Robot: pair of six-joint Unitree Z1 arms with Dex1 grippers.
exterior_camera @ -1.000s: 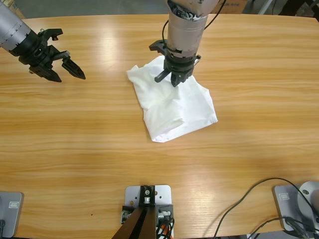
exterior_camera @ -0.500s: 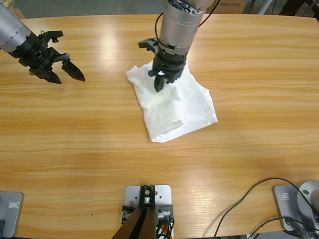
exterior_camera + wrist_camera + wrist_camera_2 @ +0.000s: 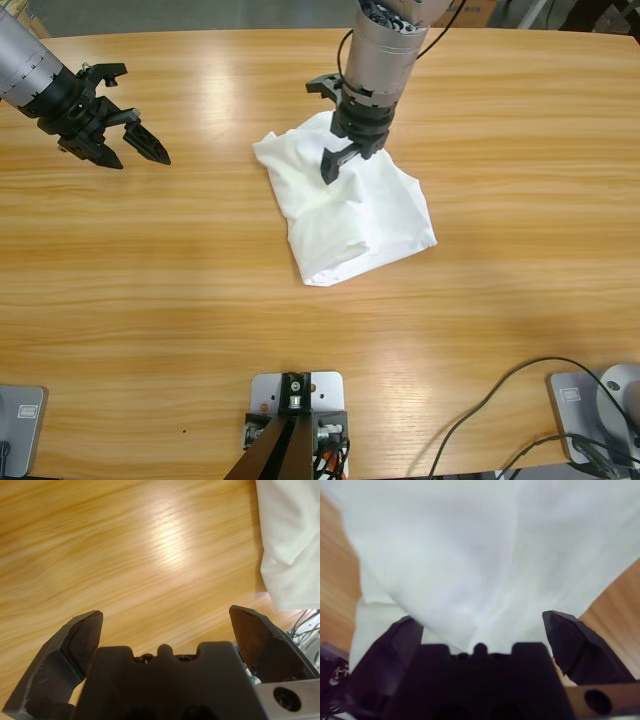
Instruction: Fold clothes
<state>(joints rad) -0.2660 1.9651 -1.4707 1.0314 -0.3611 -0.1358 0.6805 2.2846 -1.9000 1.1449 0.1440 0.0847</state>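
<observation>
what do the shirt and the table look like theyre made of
T-shirt: thin, soft white fabric, probably cotton knit; it lies folded with limp creases and a matte surface.
Table: wood or wood-look laminate, going by the streaked grain; glossy finish, since it shows lamp glare.

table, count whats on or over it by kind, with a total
White T-shirt: 1, lying folded on the table
Grippers: 2, the left gripper over bare wood and the right gripper over the shirt, both open
Total: 3
</observation>
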